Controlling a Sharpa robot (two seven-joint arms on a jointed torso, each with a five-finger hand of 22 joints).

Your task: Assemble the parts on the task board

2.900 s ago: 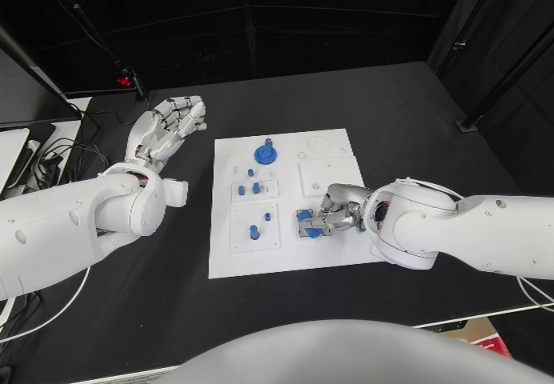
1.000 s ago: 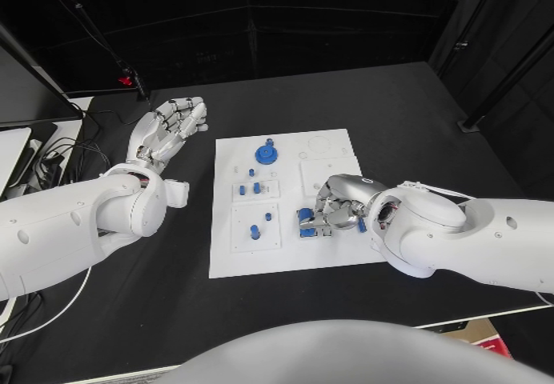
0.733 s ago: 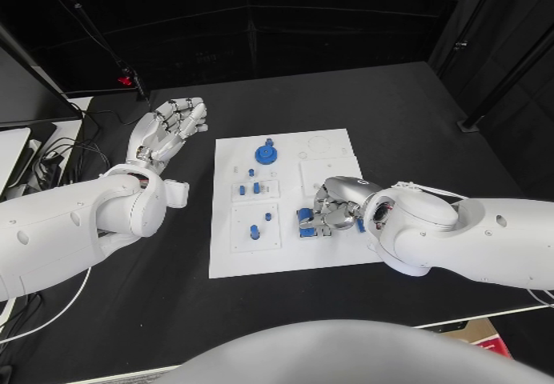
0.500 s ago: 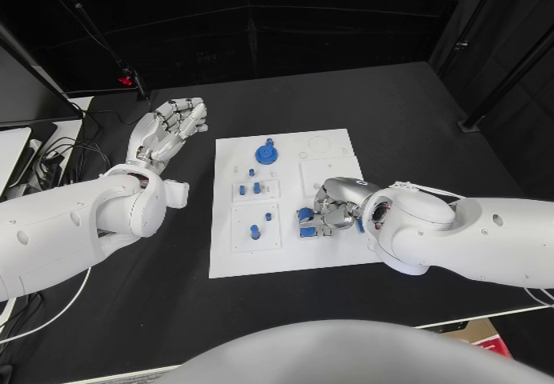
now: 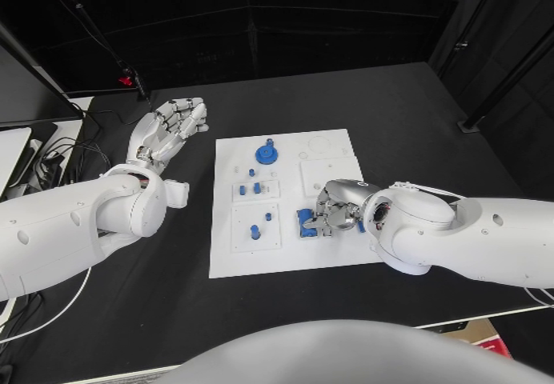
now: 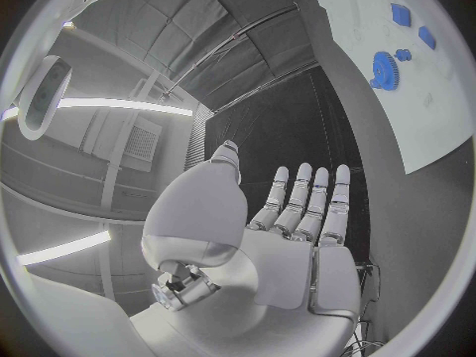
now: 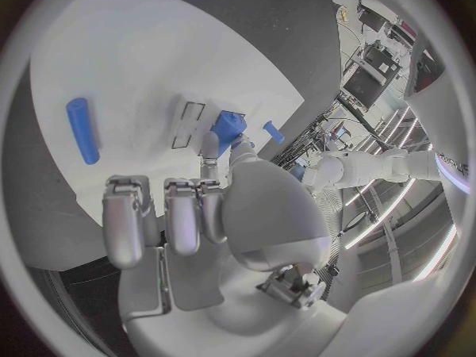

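The white task board (image 5: 227, 256) lies in the middle of the table. A blue gear (image 5: 266, 153) stands near its far edge, and small blue pegs (image 5: 254, 232) stand in its raised plates. My right hand (image 5: 336, 210) is over the board's right side with its fingers curled in. Its thumb and a finger pinch a blue block (image 7: 228, 126) against a slotted white plate (image 7: 189, 120); the same block (image 5: 306, 222) sits at the fingertips. A blue cylinder (image 7: 82, 129) lies loose on the board beside the hand. My left hand (image 5: 169, 126) is held open above the table, left of the board.
Cables and a pale device (image 5: 41, 156) sit at the table's left edge. A red-marked stand (image 5: 123, 81) is at the back left. The left wrist view has the gear (image 6: 385, 67) and three small blue parts (image 6: 401, 14) on the board.
My right hand has shifted slightly over the board's right side, and the blue block at its fingertips has moved a little toward me. The left hand has not moved.
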